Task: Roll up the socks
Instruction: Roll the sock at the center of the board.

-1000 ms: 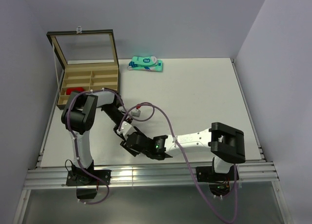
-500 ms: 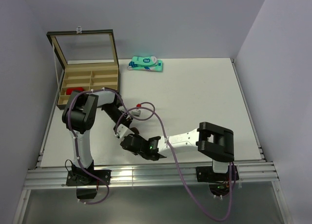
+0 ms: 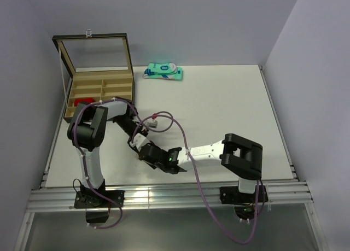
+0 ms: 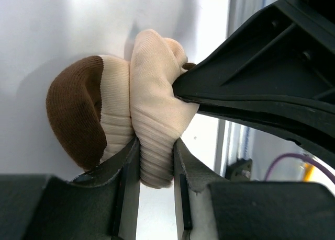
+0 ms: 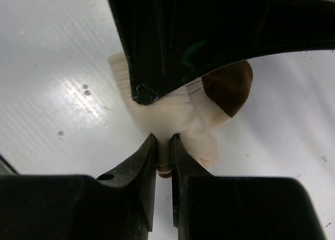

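Note:
The beige sock (image 4: 152, 93) with a brown toe (image 4: 73, 120) is bunched into a small bundle just above the white table. My left gripper (image 4: 156, 143) is shut on a thick cream fold of it. My right gripper (image 5: 163, 140) pinches another cream fold of the same sock (image 5: 178, 114) from the opposite side. In the top view the left gripper (image 3: 140, 146) and right gripper (image 3: 149, 151) meet near the table's front left and hide the sock. The red sock (image 3: 83, 101) lies in a left compartment of the wooden box.
The wooden box (image 3: 117, 89) with its glass lid (image 3: 93, 54) raised stands at the back left. A teal-and-white packet (image 3: 163, 71) lies at the back of the table. The table's front rail (image 3: 164, 196) is close in front of the grippers.
My right gripper has moved in toward the left gripper and shut on a fold of the beige sock. The left gripper has kept its hold.

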Controlling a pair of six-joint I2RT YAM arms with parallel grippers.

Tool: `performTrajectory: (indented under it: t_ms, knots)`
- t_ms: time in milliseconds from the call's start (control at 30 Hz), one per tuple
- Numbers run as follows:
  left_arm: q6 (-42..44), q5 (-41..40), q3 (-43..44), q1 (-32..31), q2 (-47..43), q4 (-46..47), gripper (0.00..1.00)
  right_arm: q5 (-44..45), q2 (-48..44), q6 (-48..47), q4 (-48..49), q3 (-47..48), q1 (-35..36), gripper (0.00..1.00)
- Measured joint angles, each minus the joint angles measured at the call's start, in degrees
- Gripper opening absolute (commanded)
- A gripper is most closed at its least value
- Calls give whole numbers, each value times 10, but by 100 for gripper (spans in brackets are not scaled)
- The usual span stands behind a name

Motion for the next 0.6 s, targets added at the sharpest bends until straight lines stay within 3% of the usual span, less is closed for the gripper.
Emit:
performTrajectory:
  t_ms: [133,600]
  knots:
    - [-37,0,-13,8,-41,61,38,-20,0,7,3,0,-25,6]
    - [-174,11,-99,55,-190,258,40,-117,1,17,-35,28,-80,4]
